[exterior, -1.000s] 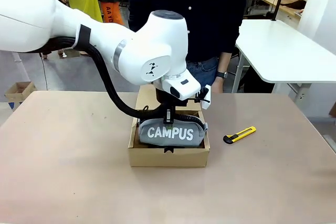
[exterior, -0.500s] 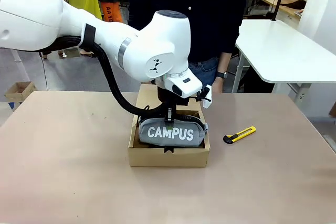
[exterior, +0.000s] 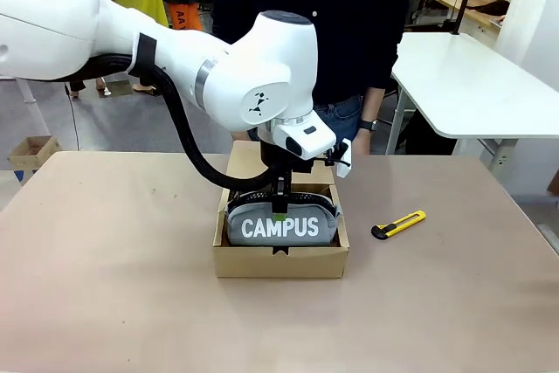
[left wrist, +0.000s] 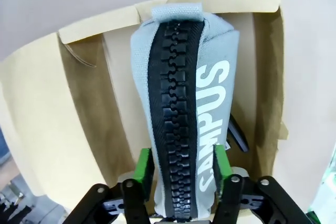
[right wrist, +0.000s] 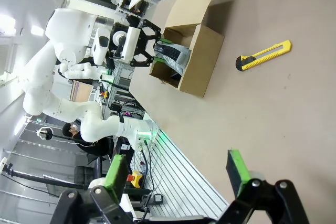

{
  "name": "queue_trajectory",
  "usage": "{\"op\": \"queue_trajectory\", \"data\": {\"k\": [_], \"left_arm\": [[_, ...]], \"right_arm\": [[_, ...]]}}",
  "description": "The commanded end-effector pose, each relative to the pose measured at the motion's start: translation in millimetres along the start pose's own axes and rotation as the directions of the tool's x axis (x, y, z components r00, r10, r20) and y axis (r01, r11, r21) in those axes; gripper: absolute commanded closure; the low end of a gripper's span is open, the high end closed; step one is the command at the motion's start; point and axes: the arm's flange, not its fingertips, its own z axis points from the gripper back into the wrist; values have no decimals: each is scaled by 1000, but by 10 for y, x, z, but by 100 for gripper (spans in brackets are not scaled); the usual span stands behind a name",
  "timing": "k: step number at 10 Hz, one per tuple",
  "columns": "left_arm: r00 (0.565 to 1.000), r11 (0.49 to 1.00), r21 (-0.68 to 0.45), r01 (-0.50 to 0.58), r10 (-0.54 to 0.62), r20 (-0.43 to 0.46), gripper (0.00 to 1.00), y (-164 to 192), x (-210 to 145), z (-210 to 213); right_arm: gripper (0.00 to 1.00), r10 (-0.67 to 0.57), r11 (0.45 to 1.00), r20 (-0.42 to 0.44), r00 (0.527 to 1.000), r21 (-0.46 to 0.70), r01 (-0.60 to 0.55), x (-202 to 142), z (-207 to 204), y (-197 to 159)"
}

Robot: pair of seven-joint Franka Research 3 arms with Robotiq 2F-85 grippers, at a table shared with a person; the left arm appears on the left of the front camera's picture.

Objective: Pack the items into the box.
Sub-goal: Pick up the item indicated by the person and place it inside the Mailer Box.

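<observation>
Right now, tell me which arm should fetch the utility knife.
Right. The utility knife lies on the table on the robot's right of the box, and the right gripper hangs open and empty above the table. The left gripper is busy, straddling the pouch inside the box.

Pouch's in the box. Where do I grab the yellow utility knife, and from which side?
Grip the utility knife across its slim yellow midsection, straight down from above, probably with the open right end effector. It lies flat on the table, slanted, so only its long edges are reachable; turn the jaws crosswise to its length.
</observation>
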Motion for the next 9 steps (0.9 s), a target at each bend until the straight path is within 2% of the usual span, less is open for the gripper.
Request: {"op": "queue_trajectory", "data": {"k": [1,4,6,8,9], "left_arm": [[1000,999,28,-27,27,6,0,-134,-126,125],[998,998,46,-48,47,29,0,-185,-229,190],[992,995,57,-82,76,104,0,-253,-488,325],[952,987,21,-158,147,267,0,-377,-1046,573],[881,976,-75,-202,215,422,0,-416,-1425,683]], "right_arm": [[0,28,1000,1,1000,2,-28,-14,9,-8],[0,28,1000,1,1000,2,-28,-14,9,-8],[0,28,1000,1,1000,2,-28,-14,9,-8],[0,28,1000,1,1000,2,-28,-14,9,-8],[0,28,1000,1,1000,2,-28,-14,9,-8]]}}
